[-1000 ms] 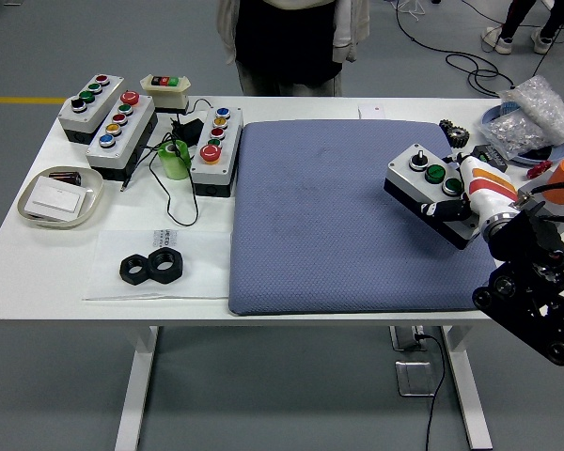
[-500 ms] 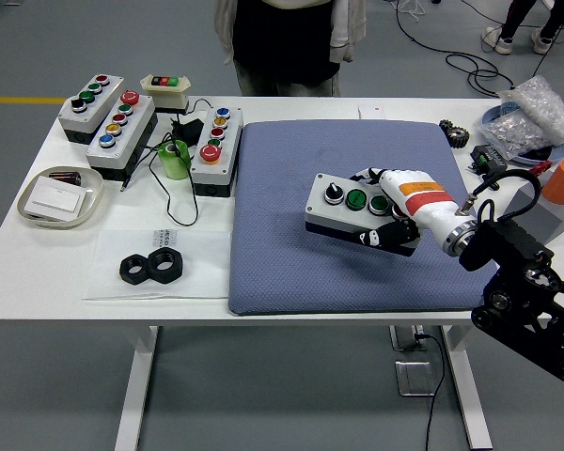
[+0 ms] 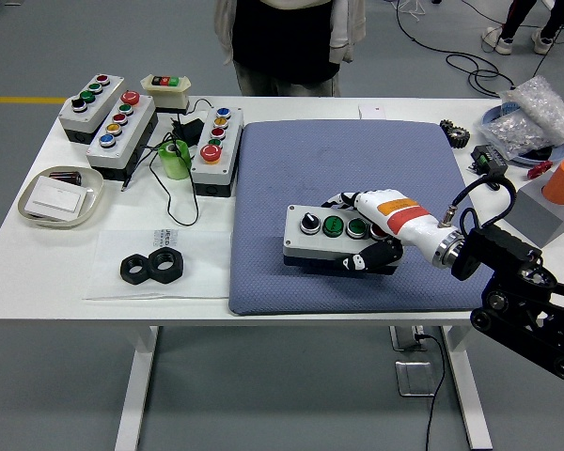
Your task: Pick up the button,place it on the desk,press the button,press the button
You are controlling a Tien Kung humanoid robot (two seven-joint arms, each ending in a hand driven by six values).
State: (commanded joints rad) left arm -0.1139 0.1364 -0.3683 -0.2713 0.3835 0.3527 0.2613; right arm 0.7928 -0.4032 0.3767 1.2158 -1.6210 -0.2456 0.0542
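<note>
A grey button box (image 3: 321, 237) with a black knob and two green buttons sits low over the blue-grey mat (image 3: 348, 160), near its front middle. My right hand (image 3: 368, 235) is shut on the box's right end, thumb under the front, fingers over the back. I cannot tell whether the box rests on the mat or hangs just above it. My left hand is not in view.
Several other button boxes (image 3: 117, 127) stand at the back left, with a green tape roll (image 3: 175, 160), a tray (image 3: 60, 197) and two black nuts (image 3: 152, 267). A grey block with an orange cap (image 3: 556, 193) and a bag of parts (image 3: 531, 113) stand at the right. A person (image 3: 289, 42) stands at the far side.
My right hand has carried the button box from the mat's right edge leftwards to the mat's front middle, levelling it out.
</note>
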